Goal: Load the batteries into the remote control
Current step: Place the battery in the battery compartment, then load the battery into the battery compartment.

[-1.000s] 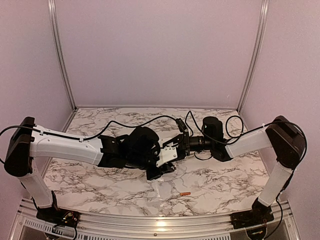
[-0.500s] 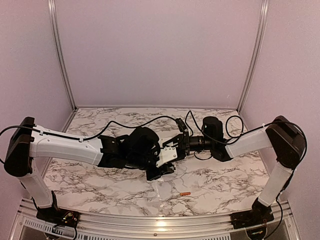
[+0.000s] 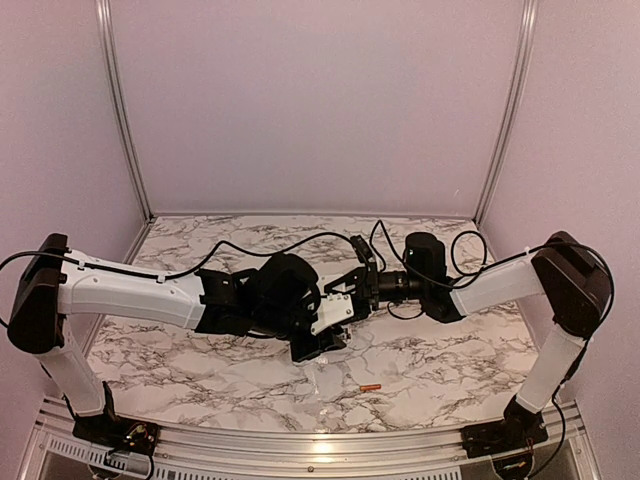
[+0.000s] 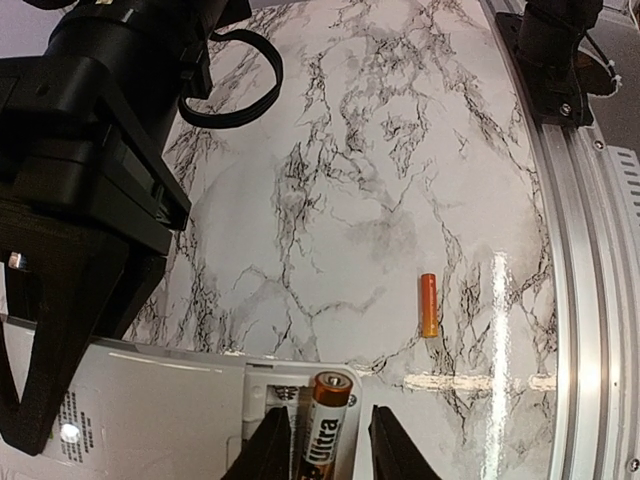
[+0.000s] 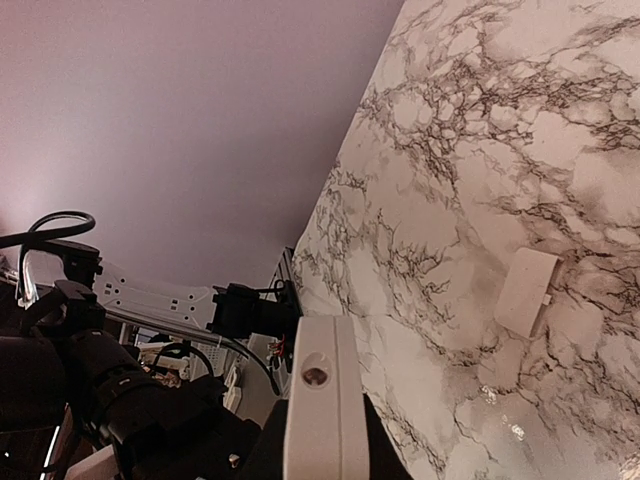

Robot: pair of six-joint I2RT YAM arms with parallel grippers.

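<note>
Remote control (image 4: 150,410) is held above the tabletop (image 4: 350,150), between the 2 arms, mid-workspace in top view. It's back side up, w/ the battery bay uncovered at the end nearest the L arm.

R end effector (image 5: 318,440): pressed together on the remote control, clamping the end opp. the bay. In the R wrist view the white body sticks out edge-on between its fingers.

L end effector (image 4: 328,445): partly spread, hovering right over the bay. Its fingers (image 4: 270,450) straddle the gold battery (image 4: 322,430), w/ a clear gap on at least one side, so it isn't pinching anything.

Gold battery lies lengthwise in the bay, black band and "Ultra" lettering facing up. Can't tell if it's fully seated.

Orange battery (image 4: 429,305) lies loose on the tabletop, near the front edge, well apart from both end effectors.

Battery cover (image 5: 527,290), small white rect. piece, lies flat on the tabletop below the remote control, apart from the orange battery.
</note>
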